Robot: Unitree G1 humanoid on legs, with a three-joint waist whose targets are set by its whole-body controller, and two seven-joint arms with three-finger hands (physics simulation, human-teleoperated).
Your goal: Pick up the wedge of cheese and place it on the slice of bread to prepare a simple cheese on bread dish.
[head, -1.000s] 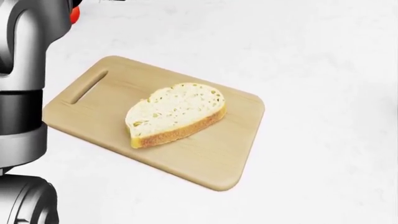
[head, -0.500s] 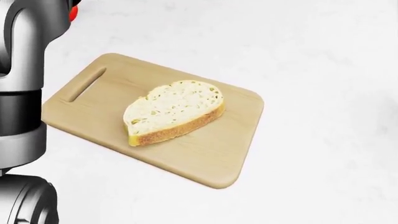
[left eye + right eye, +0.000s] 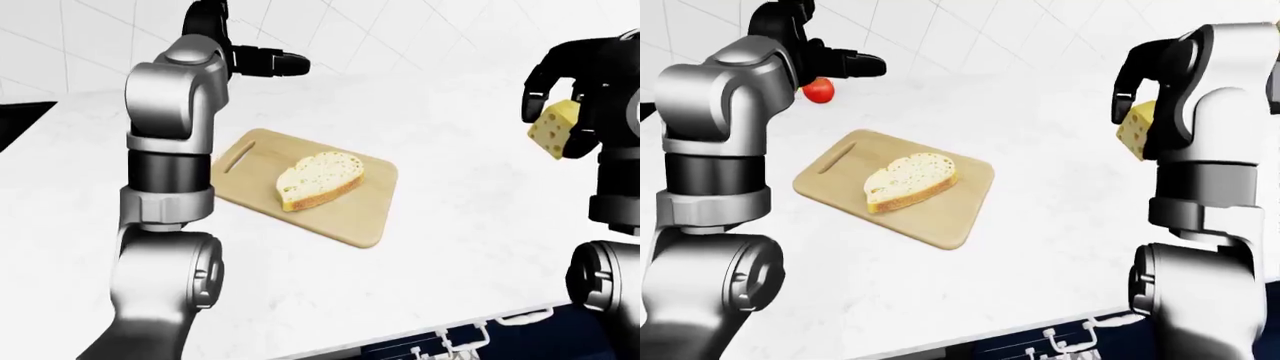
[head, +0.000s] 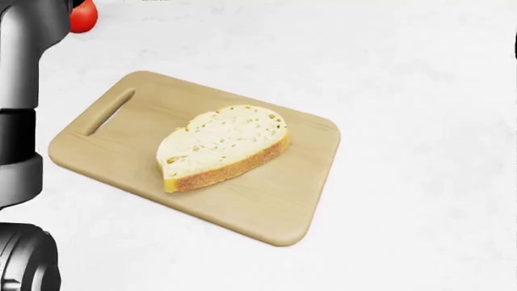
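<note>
1. Holed yellow cheese wedge sits clamped in the black right hand, up right of the board.
2. Crusty bread slice lies on the rounded wooden board.
3. Left hand hovers beyond the board, fingers apart.

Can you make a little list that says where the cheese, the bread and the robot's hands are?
cheese: held up in the right hand, off to the right of the board
bread: flat on the board, nothing on it
left hand: raised, open, empty
tomato: on the counter, past the board
</note>
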